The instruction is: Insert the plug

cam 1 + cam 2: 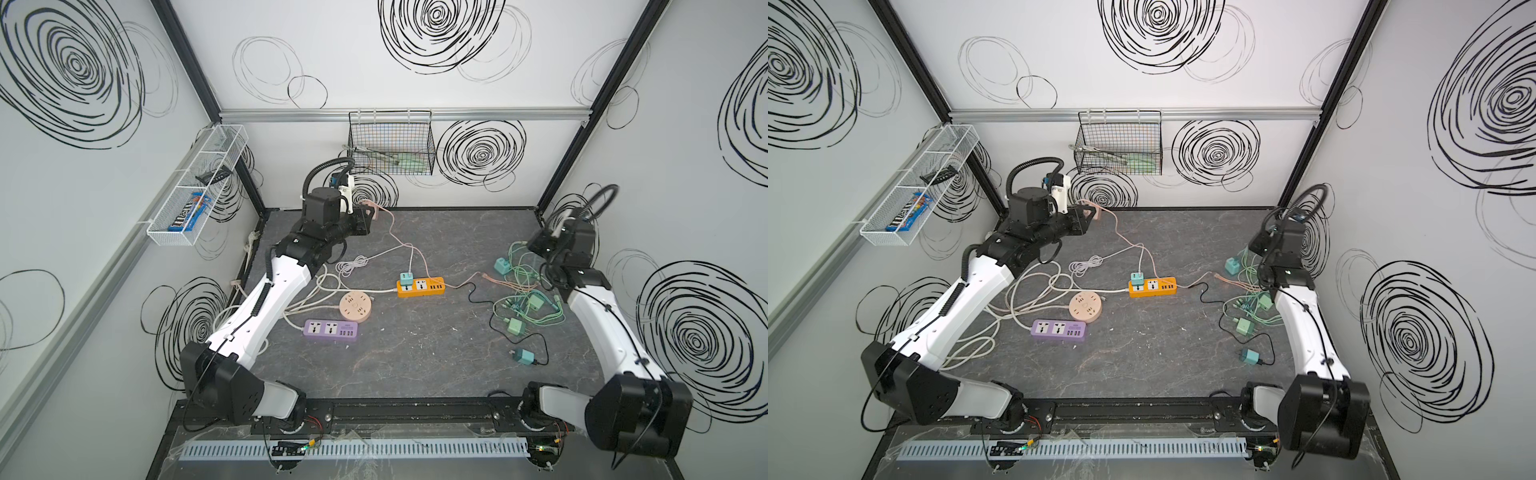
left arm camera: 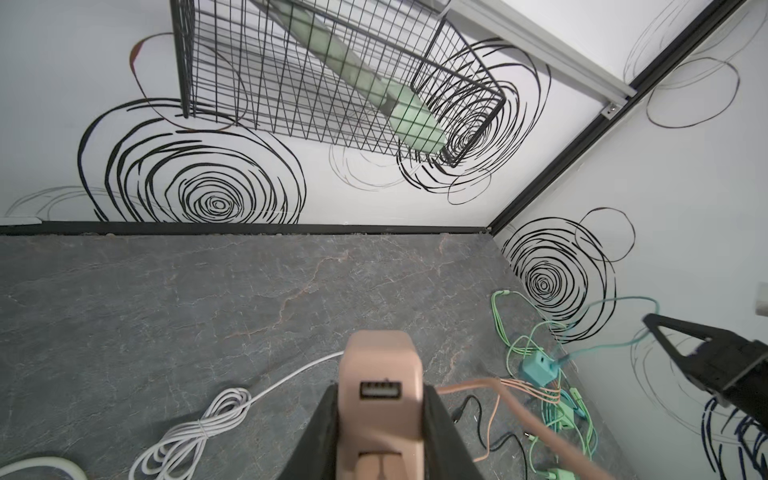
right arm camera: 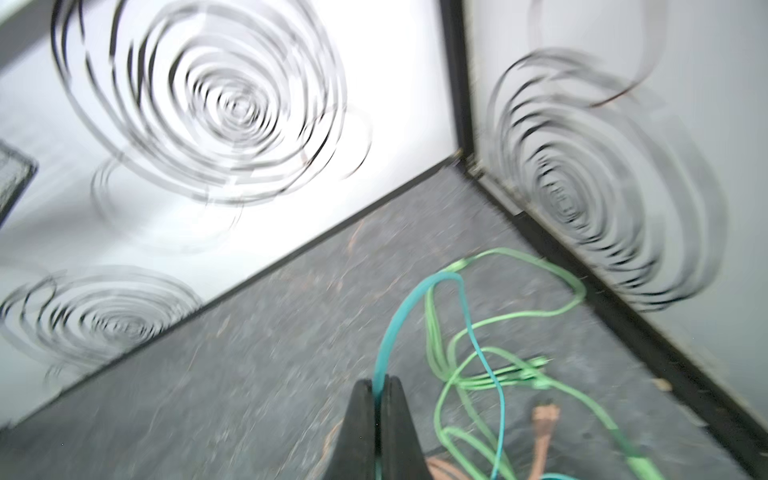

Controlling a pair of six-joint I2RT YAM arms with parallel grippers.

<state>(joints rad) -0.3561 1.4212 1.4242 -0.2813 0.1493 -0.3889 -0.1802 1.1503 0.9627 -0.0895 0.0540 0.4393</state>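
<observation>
While aloft, plug (image 2: pixel 380 395) between left fingers (image 2: pixel 318 440)

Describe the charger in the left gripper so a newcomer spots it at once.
Find the black wire basket on the back wall. Just below it, the left gripper clamps a charger block. It is the only pink one; the loose chargers are green or teal.

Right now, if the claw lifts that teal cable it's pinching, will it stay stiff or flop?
Probably floppy: the teal cable bends in a loose loop beyond the right claw. It looks thin, so likely light, but it runs to a teal charger block, which may drag along. Green cables lie across it, so it could snag.
</observation>
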